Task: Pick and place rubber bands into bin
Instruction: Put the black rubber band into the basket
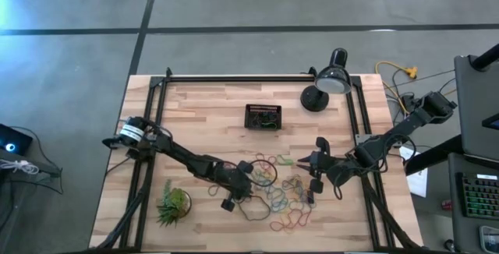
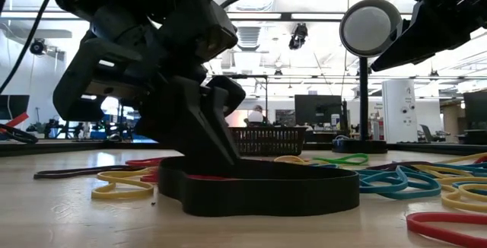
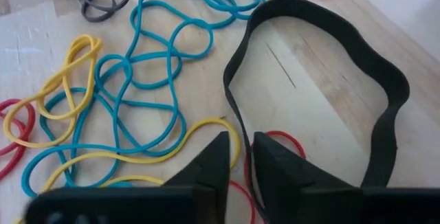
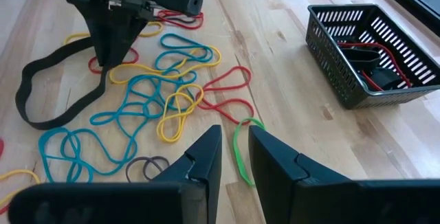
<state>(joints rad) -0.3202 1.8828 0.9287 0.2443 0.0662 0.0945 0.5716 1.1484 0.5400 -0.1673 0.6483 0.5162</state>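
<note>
Rubber bands (image 1: 282,195) in several colours lie loose on the wooden table, seen closer in the right wrist view as a pile (image 4: 151,93). A wide black band (image 3: 385,80) lies flat among them (image 2: 259,191). My left gripper (image 3: 240,159) stands over the pile's left part (image 1: 238,185), shut on this black band. My right gripper (image 4: 234,148) hovers slightly open above the pile's right edge (image 1: 309,164), over a green band (image 4: 240,152), touching nothing. The black slotted bin (image 1: 249,117) sits farther back and holds a red and a black band (image 4: 371,59). My left gripper pinches the wide black band between its two fingers at one side of the loop (image 3: 237,124). The fingers (image 2: 209,145) come from above, pointing down, and lie across the strip. The rest of the band (image 4: 41,93) lies flat on the table.
A black desk lamp (image 1: 327,82) stands at the far right, beyond the bin. A spiky green plant (image 1: 173,203) sits near the table's near left corner. Black frame rails (image 1: 160,106) run along the left, far and right sides. Bare wood lies between pile and bin.
</note>
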